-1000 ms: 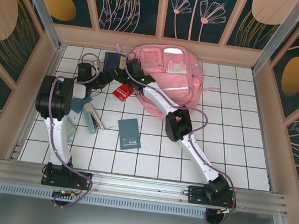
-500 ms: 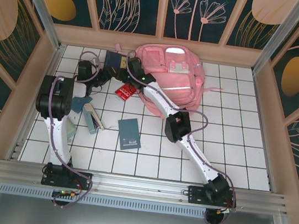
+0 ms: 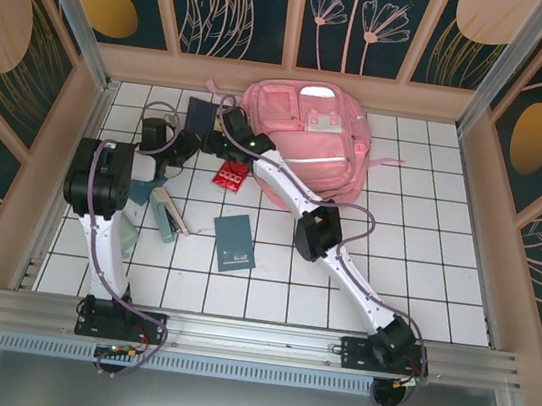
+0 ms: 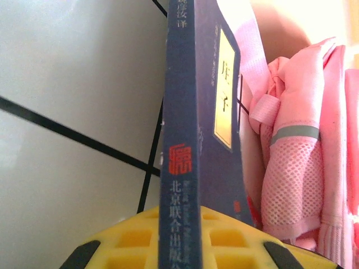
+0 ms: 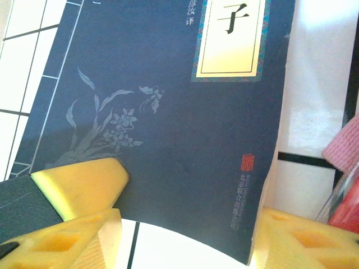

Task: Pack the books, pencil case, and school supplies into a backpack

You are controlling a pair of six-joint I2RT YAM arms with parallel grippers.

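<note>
Your backpack (image 3: 310, 138) lies flat at the far end of the white tiled table (image 3: 422, 275), front pockets up; take every place below from it.

The navy book (image 3: 201, 112) sits just off the backpack's left side, tilted; in the left wrist view it stands on edge, spine towards the camera, with the backpack's pink mesh pocket close beside its cover.

Your left gripper (image 4: 185, 246) has the book's spine rising out from between its yellow fingers (image 4: 112, 246), which crowd in on both sides of it; the jaws look clamped on the navy book.

Your right gripper (image 5: 185, 224) is at the same book, also on the backpack's left side; its yellow fingers (image 5: 78, 188) stand wide apart, and the book's lower edge lies between them; one pad is at that edge, below the flower drawing, the other sits just beside the book's corner; nothing is squeezed there.

The red piece with white marks (image 3: 230, 174) lies just off the backpack's near-left edge; the small teal book (image 3: 235, 242) lies flat on the tiles nearer the arm bases than the backpack, well apart from it; the grey-teal oblong (image 3: 168, 214) lies further left of the backpack than that book, also well apart.
</note>
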